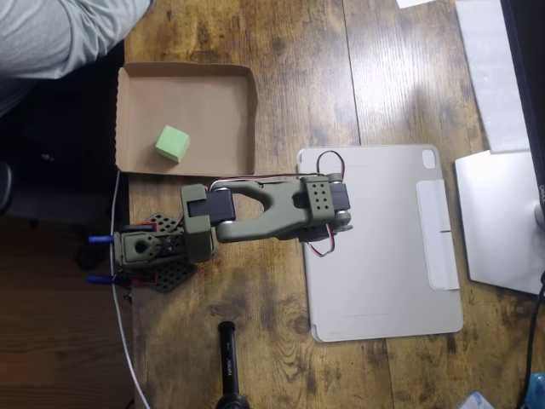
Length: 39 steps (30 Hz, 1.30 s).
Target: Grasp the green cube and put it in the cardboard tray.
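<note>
Green cube [172, 143] lies in cardboard tray [217, 89] (lower left)

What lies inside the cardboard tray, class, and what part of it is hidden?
Inside the cardboard tray sits the green cube, resting on the flat bottom near the lower left in the overhead view. The floor patch beneath the cube is covered; the rest is bare.

olive-green arm [272, 209], perforated black base plate [166, 268], red and black cables

Open tray floor [213, 106] beside cube [172, 143]
</note>
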{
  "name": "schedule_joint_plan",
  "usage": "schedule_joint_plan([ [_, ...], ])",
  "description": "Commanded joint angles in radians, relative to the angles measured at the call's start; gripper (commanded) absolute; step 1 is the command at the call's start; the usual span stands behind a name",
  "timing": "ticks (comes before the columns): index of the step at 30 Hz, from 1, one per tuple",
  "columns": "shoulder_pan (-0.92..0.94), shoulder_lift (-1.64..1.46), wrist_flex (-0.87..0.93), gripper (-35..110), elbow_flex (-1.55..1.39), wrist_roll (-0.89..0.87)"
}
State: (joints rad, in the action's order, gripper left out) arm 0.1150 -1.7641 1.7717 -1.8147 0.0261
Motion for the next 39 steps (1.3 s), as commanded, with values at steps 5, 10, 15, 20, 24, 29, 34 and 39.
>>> schedule_joint_plan([
  [5, 0.023, -0.034, 0.023, 0, -0.014, 0.011],
  [10, 0.023, -0.034, 0.023, 0, -0.014, 0.011],
  [15, 0.023, -0.037, 0.023, 0, -0.014, 0.011],
  [20, 0.023, -0.035, 0.023, 0, -0.015, 0.011],
  [24, 0.023, -0.038, 0.023, 0, -0.015, 0.012],
  [29, 0.023, -0.037, 0.021, 0, -0.018, 0.012],
  [34, 0.021, -0.035, 0.018, 0, -0.021, 0.012],
  [39, 0.025, -0.049, 0.018, 0, -0.021, 0.012],
])
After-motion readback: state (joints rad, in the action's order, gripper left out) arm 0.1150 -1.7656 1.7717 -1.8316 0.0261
